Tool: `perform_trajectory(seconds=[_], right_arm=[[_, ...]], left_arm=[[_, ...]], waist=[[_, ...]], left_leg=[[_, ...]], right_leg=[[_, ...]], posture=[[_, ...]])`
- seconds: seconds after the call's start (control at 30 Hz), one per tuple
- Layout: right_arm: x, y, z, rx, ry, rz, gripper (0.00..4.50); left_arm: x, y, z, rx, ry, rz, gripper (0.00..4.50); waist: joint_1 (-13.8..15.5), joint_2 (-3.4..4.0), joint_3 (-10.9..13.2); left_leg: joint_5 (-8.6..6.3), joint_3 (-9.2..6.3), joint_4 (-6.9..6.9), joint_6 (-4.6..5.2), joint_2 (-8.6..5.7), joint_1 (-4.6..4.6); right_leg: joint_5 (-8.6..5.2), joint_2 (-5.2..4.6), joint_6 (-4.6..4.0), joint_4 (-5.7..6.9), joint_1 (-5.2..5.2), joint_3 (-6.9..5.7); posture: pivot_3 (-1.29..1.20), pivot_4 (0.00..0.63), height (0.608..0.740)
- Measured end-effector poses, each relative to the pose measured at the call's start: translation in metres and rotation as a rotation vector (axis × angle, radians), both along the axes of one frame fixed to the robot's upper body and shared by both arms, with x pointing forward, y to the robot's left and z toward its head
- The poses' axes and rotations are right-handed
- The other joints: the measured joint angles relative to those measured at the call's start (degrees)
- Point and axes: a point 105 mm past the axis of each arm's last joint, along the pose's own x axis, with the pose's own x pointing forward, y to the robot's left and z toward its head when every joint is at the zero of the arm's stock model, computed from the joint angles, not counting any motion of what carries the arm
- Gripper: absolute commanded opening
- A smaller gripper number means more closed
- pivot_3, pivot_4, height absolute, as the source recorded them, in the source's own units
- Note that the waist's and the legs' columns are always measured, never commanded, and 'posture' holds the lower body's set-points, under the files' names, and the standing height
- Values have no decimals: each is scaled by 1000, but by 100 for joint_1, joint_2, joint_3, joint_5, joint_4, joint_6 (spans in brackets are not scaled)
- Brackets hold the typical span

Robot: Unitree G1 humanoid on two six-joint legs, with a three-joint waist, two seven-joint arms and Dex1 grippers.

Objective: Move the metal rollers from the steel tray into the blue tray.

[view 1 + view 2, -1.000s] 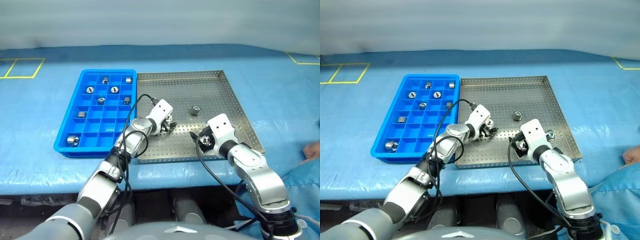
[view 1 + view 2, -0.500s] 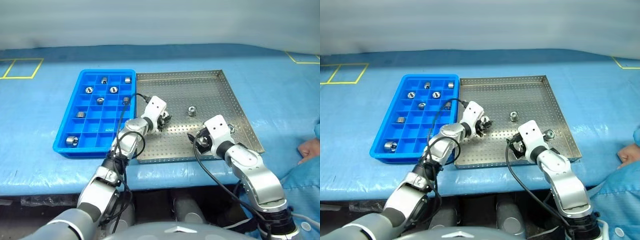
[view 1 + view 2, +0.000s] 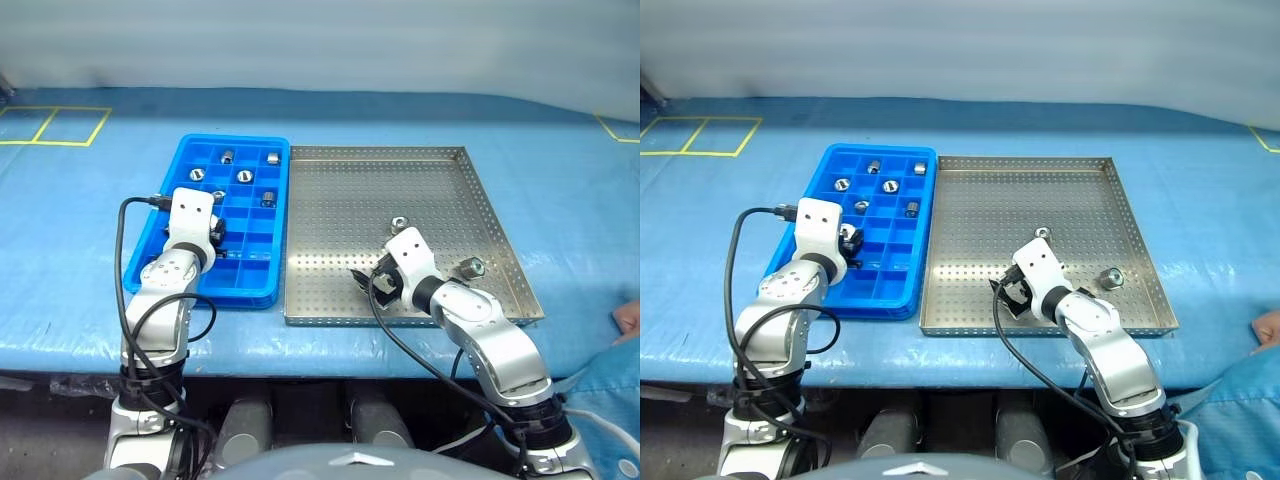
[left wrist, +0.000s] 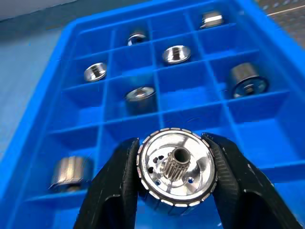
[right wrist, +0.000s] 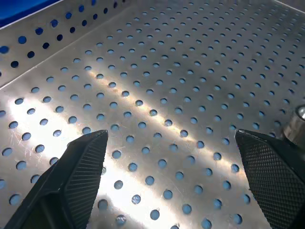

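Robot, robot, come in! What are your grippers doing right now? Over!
Left gripper shut on a roller, over the blue tray. Right gripper open, empty, over the steel tray. Two rollers left there. Nothing in the way.

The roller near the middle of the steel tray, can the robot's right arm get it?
Probably yes. The right gripper is open over the steel tray, and nothing lies between it and that roller.

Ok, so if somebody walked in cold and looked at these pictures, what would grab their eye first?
Probably the left gripper, shut on a shiny toothed metal roller over the bright blue compartmented plastic tray, where several more rollers already sit in cells. Beside it on the right lies the large perforated steel tray, with two rollers left on it and the open right gripper low over its floor.
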Motion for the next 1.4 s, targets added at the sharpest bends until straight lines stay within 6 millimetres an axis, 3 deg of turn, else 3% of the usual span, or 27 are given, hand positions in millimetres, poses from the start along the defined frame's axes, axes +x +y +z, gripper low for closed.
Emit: perform_trajectory(seconds=[0.07,0.33,0.5,0.63,0.77,0.97,1.03,1.13,1.33,1.4], right_arm=[[1,3,-1,-1,2,13,4500],[3,-2,0,-12,-4,-7,4500],[14,-17,2,-9,-34,-130,4500],[39,-40,12,4,-91,-310,4500],[59,-63,9,5,-99,-439,4500],[75,-70,-18,41,11,-495,4500],[81,-71,-19,87,15,-517,4500],[87,-77,-20,112,4,-545,3892],[87,-80,-21,135,0,-556,1951],[86,-79,-20,133,-4,-553,1877]], left_arm=[[-1,2,-2,6,10,20,1817],[-4,-1,-11,24,39,32,4332],[3,-12,6,-64,-81,1,4332],[-4,-66,33,-203,-196,-356,4332],[-28,-108,28,-206,-151,-673,4332],[-40,-122,20,-180,-112,-806,4332],[-40,-121,21,-173,-117,-805,4332],[-40,-121,20,-167,-118,-805,4357],[-44,-117,7,-168,-82,-775,4357],[-44,-115,6,-162,-79,-772,4357]], waist=[[56,0,0],[50,-1,0],[63,-1,0],[55,-1,0],[26,1,-1],[-9,2,-1],[-16,2,-2],[-3,3,-2],[3,4,-2],[0,4,-2]], left_leg=[[0,0,2,0,0,-1],[0,0,-2,-1,0,1],[1,0,1,-3,0,-1],[1,4,-1,-4,-3,-3],[1,6,-14,-3,0,0],[2,6,-9,-1,3,2],[2,7,-8,-1,3,4],[2,6,-9,-1,3,4],[2,6,-10,-1,3,3],[2,6,-10,-1,3,4]], right_leg=[[0,0,0,-1,1,0],[0,-1,-1,0,-1,-1],[0,-2,-1,-1,0,-1],[0,-6,-2,-5,0,0],[-2,-3,-7,-3,-5,2],[-1,1,-8,-1,-2,4],[0,1,-7,-1,1,5],[0,1,-7,-1,1,4],[0,1,-7,-1,0,5],[0,1,-7,0,-1,5]], posture=[[112,150,740],[102,150,740],[101,150,740],[93,150,740],[90,150,740],[98,150,740],[102,150,740],[109,150,740],[112,150,740],[117,150,740]])
